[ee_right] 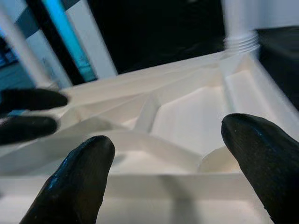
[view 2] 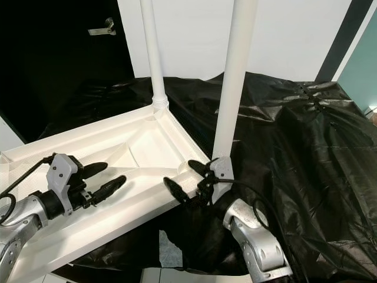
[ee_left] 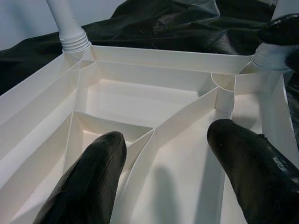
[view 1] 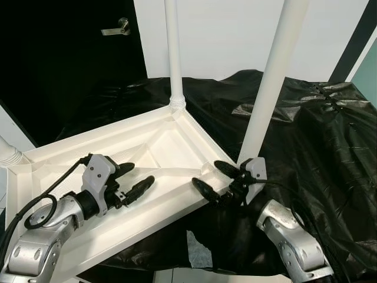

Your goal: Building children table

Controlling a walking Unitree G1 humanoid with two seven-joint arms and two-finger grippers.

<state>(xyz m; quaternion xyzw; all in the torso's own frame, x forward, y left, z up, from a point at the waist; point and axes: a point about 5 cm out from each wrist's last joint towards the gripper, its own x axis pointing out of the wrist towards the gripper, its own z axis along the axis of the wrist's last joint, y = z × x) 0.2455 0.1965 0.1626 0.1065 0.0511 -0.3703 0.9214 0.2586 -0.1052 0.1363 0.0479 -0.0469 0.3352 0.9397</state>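
Nearest the robot, the left gripper [view 1: 131,180] hovers over the ribbed underside of the white plastic children's tabletop [view 1: 70,236], its two black fingers spread apart and holding nothing. The right gripper [view 1: 215,178] sits at the near right corner of that tabletop, its fingers likewise parted and empty, just beside the foot of the near white tubular leg [view 1: 268,82].

The tabletop lies upside down on a surface draped in crumpled black plastic sheeting [view 1: 318,135]. The inversion is judged deliberate: it exposes the corner sockets so that legs can be driven in from above. The near leg leans slightly, whereas the far white leg [view 1: 172,47] stands upright, so the near one may not yet be fully seated. A third leg stub [view 1: 10,154] meets the left corner.

A scrap of pale torn wrapping [view 1: 199,250] lies on the sheeting below the tabletop's near edge. Behind, a dark door with a metal lever handle [view 1: 115,28] stands beside a white wall.

The head views give the overall layout and the leg's lean. The left wrist view adds the threaded collar at the far leg's socket [ee_left: 74,42] and the rib pattern. The right wrist view is blurred, and shows a turquoise strip [ee_right: 63,32].
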